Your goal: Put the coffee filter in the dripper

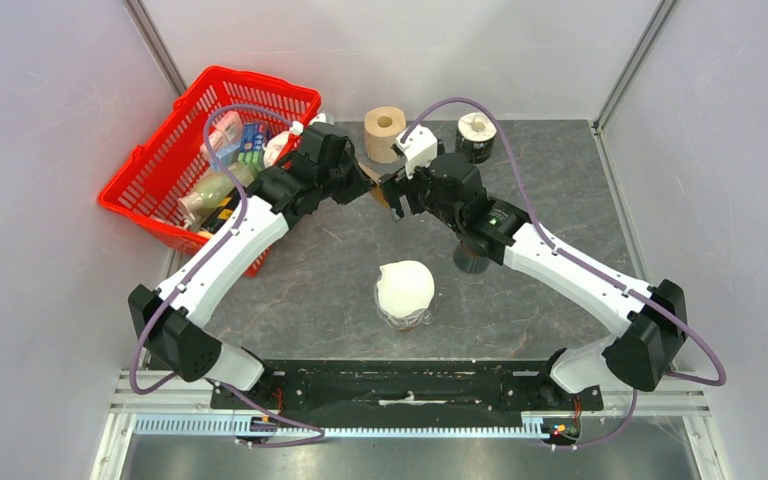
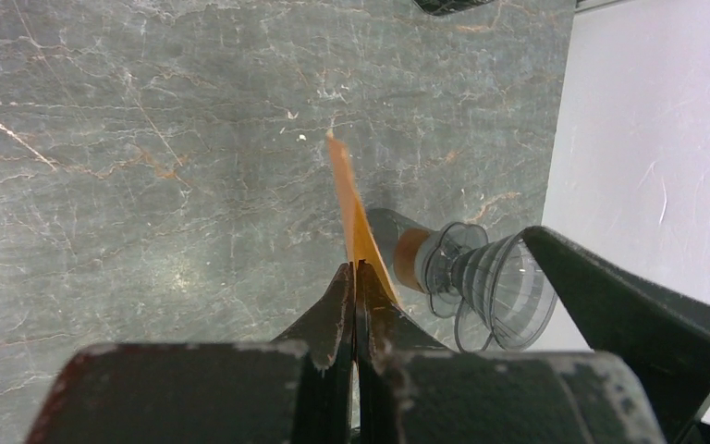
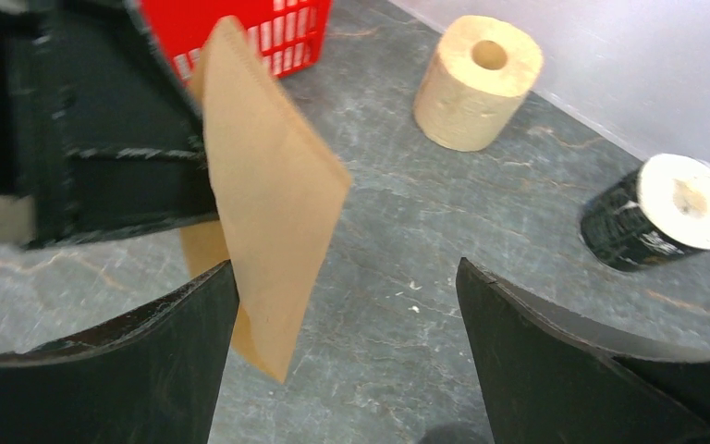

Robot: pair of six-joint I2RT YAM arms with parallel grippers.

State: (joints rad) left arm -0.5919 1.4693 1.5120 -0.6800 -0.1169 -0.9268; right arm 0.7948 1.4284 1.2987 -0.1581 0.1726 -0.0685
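A flat brown coffee filter (image 3: 273,203) hangs above the table, pinched at its edge by my left gripper (image 2: 356,266), which is shut on it. In the left wrist view the coffee filter (image 2: 356,217) shows edge-on. My right gripper (image 3: 347,268) is open, and the filter's lower corner hangs between its fingers, close to the left finger (image 3: 148,370). From above, both grippers meet at the back middle of the table, left gripper (image 1: 363,188) facing right gripper (image 1: 392,195). The clear ribbed dripper (image 2: 490,282) stands on the table in front of the filter and to its right, mostly hidden under the right arm in the top view (image 1: 468,260).
A red basket (image 1: 260,84) with bottles and packets stands at the back left. A brown paper roll (image 3: 476,83) and a black-wrapped white roll (image 3: 661,213) stand at the back. A white cone-shaped thing on a glass vessel (image 1: 405,288) sits in the front middle.
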